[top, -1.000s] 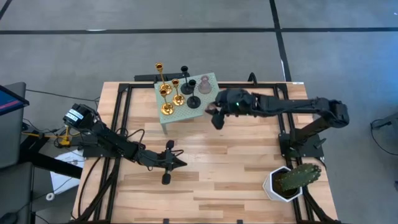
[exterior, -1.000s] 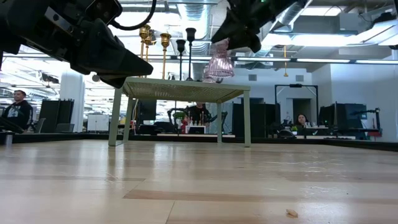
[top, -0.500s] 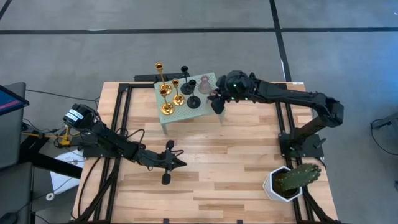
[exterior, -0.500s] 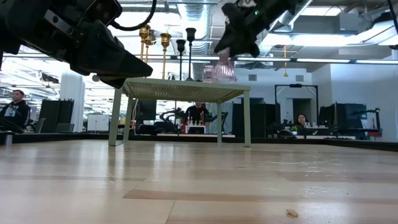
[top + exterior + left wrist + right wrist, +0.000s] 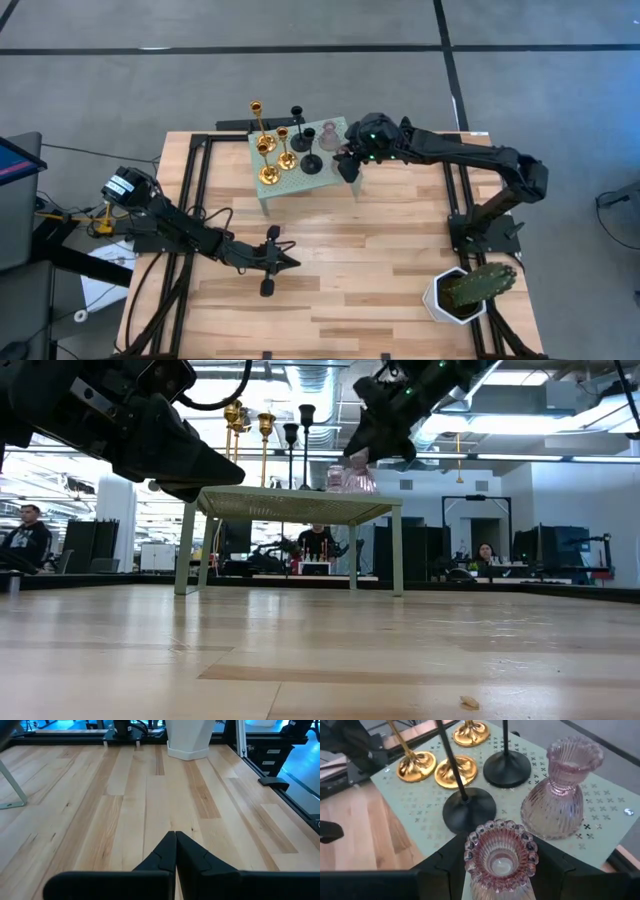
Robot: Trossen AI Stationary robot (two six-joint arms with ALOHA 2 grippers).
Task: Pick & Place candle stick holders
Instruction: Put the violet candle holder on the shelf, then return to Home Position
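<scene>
Gripping a pink glass holder [image 5: 500,856] upright, mouth up, right gripper [image 5: 495,870] sits at the small green table's [image 5: 290,184] 3 o'clock edge; second pink holder [image 5: 563,790] beyond. Left gripper [image 5: 175,851] clenched, empty. No legible writing.

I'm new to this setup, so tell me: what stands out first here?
The right pincer grips a ribbed pink glass candle holder at the corner of the small pale green side table. On that table stand slim gold candlesticks, black ones and a second pink glass holder. The left pincer waits shut over the wooden tabletop.
</scene>
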